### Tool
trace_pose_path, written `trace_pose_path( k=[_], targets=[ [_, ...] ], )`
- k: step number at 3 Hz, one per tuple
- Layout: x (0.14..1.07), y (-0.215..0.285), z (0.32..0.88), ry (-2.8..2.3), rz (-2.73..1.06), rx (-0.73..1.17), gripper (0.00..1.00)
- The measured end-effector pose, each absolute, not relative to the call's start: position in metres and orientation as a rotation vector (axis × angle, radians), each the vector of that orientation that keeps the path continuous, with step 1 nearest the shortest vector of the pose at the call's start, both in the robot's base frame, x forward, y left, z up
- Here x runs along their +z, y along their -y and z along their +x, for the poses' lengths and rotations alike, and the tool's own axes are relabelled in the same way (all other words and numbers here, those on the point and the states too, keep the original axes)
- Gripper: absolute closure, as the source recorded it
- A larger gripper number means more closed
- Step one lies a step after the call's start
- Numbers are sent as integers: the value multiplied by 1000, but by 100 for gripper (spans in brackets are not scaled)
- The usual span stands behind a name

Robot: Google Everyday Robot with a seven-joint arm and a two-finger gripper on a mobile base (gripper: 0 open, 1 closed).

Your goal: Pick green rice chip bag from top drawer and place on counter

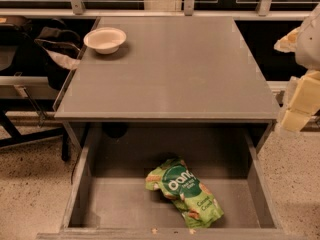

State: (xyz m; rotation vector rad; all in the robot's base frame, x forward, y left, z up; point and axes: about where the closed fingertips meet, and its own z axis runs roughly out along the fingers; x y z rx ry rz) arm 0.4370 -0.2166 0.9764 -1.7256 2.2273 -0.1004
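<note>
The claw [299, 104] hangs at the right edge of the scene, just beside the tabletop's [175, 69] right rim. I cannot tell how far open it is, and it holds no bag. The green rice chip bag [184, 193] lies in the open top drawer [115, 204], near its front. Reaching, lifting and placing all remain.

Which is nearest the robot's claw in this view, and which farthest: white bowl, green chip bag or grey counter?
From the gripper, at the right edge:
1. Counter: its front right corner is beside it.
2. Green rice chip bag: lower left, in the top drawer.
3. White bowl: counter's far left corner.
</note>
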Motion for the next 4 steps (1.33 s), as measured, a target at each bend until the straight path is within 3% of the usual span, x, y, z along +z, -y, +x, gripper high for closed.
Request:
trace_pose_path(
  k=[4],
  targets=[
    [957, 210, 423, -2479, -1338, 56, 0]
  ],
)
